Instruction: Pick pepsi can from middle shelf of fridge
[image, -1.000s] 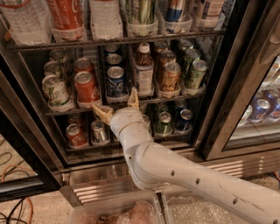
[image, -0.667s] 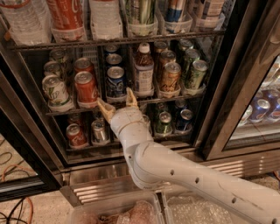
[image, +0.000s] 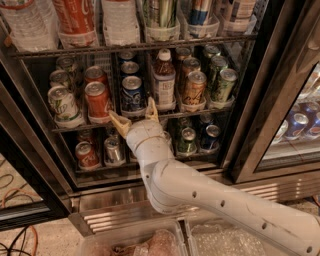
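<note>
The blue, silver-topped pepsi can (image: 132, 94) stands upright on the dark wire middle shelf (image: 200, 113), just beyond the gripper (image: 132, 111). Its tan fingers (image: 119, 122) are spread wide and empty below the can's base.

Likely a shop: stocked glass-door drinks fridge (image: 260, 100), claw (image: 134, 114) at its middle shelf (image: 200, 112).

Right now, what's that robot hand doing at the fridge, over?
Gripper open, at the middle shelf front rail, just below the pepsi can. Can upright, not gripped. Red can and bottle close on either side.
</note>
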